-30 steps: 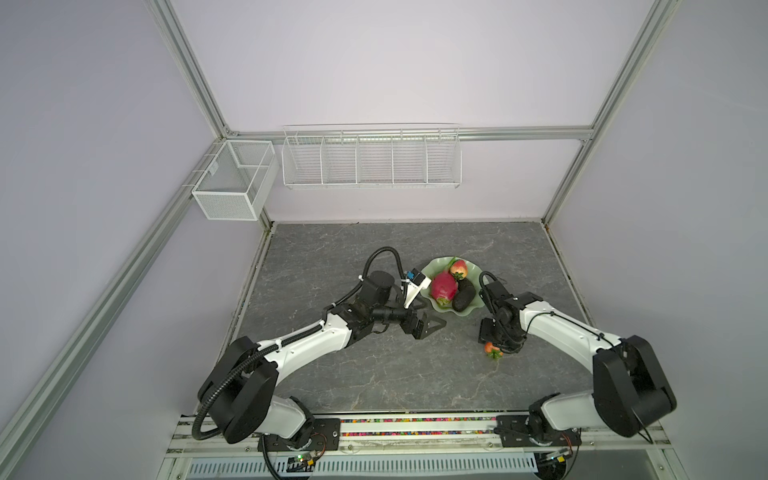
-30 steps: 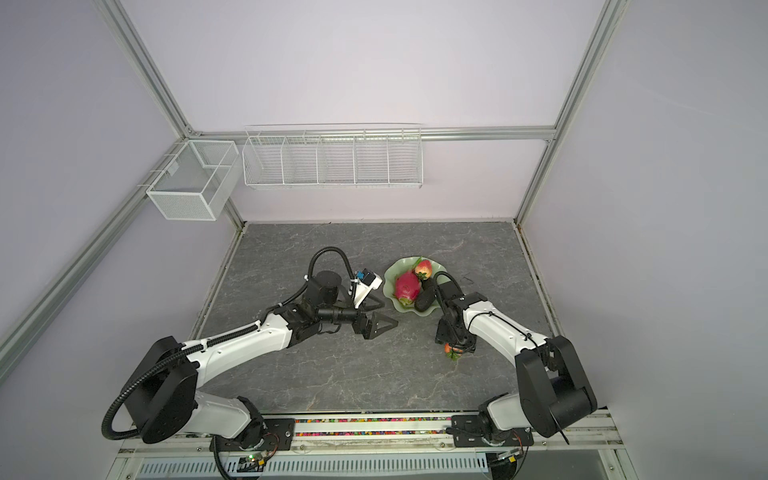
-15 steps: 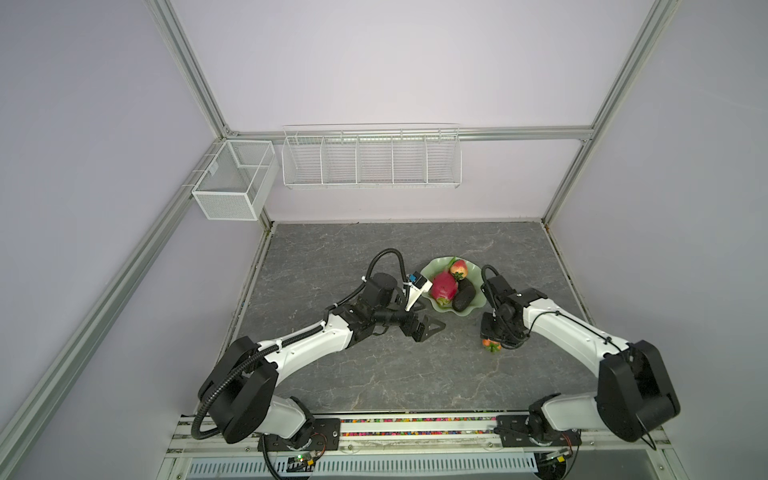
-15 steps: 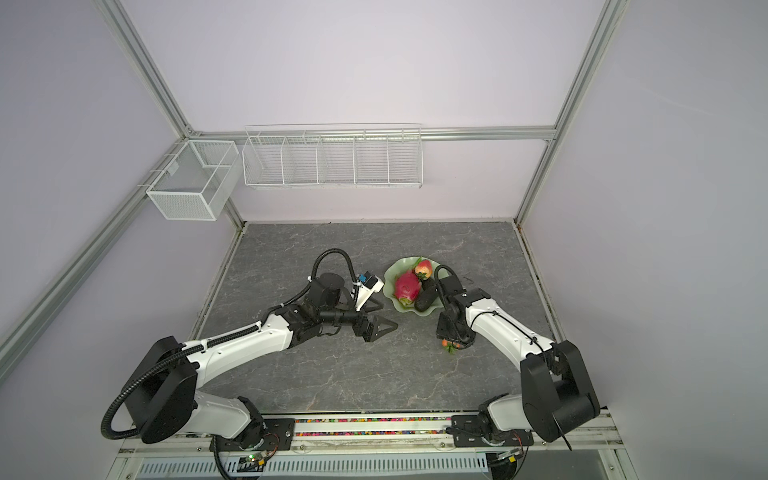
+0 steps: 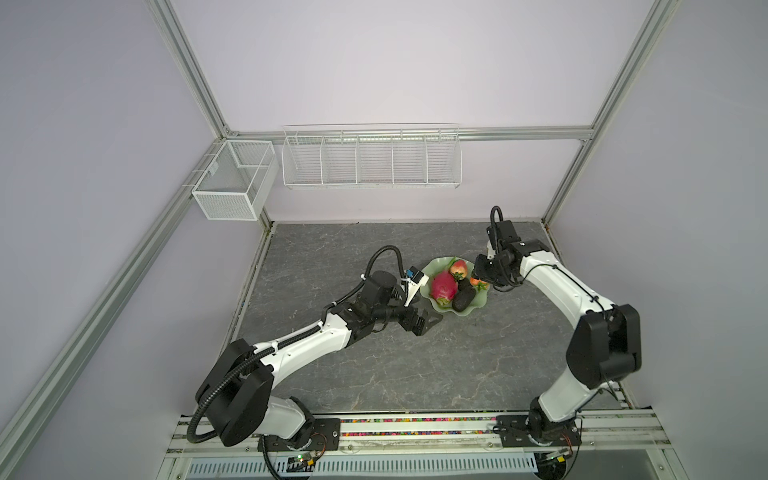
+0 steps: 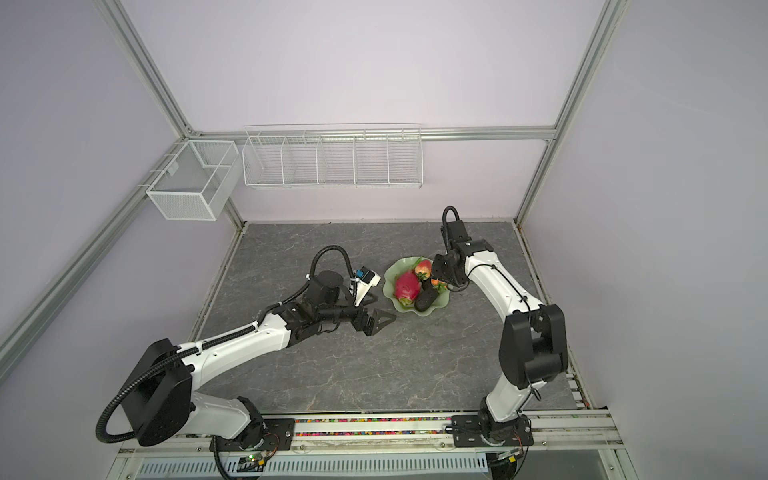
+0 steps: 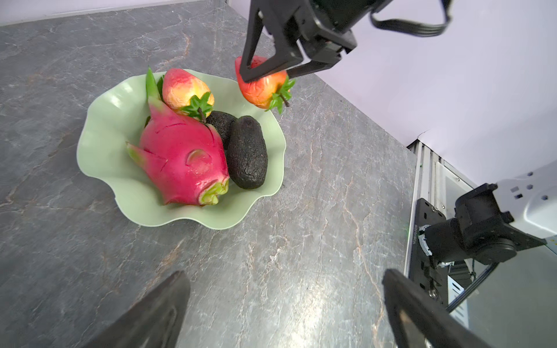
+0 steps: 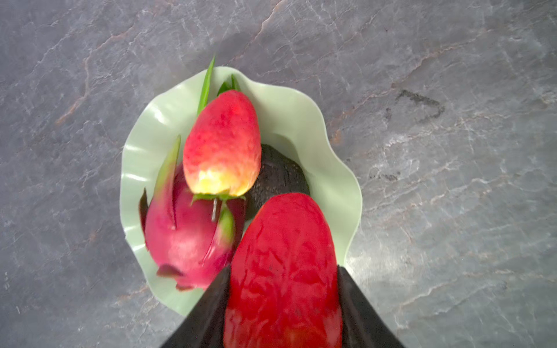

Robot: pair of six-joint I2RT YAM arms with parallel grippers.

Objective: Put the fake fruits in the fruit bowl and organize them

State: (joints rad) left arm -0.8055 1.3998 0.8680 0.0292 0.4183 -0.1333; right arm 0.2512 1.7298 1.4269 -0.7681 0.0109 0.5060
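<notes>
The left gripper (image 5: pixel 430 326) hangs low near the table (image 7: pixel 301 241), just beside the fruit bowl (image 7: pixel 105 120), jaws spread wide and empty, forearm stretched nearly level. The bowl holds 1 dragon fruit (image 7: pixel 184 162), 2 avocados (image 7: pixel 247 156) and 1 strawberry (image 7: pixel 184 87). Over its right edge the right gripper (image 7: pixel 266 75), pointing down from a bent elbow, clamps the 2nd strawberry (image 7: pixel 262 90) across its flanks (probably light, slightly squashy, waxy), so a mid-body pinch looks soundest.

Fruit bowl (image 5: pixel 433 268) on table (image 5: pixel 374 374), right of centre in both top views. Inside: dragon fruit (image 5: pixel 444 286) left; front avocado (image 7: pixel 247 153) touching its right side; rear avocado (image 7: pixel 221 122) behind that; strawberry (image 5: pixel 458 267) at back, against dragon fruit. Second strawberry (image 7: pixel 262 87) off table in right gripper (image 7: pixel 262 72), above bowl's right edge. Left gripper (image 5: pixel 426 326) near bowl's front left. Wire baskets (image 5: pixel 371 160) on back wall
</notes>
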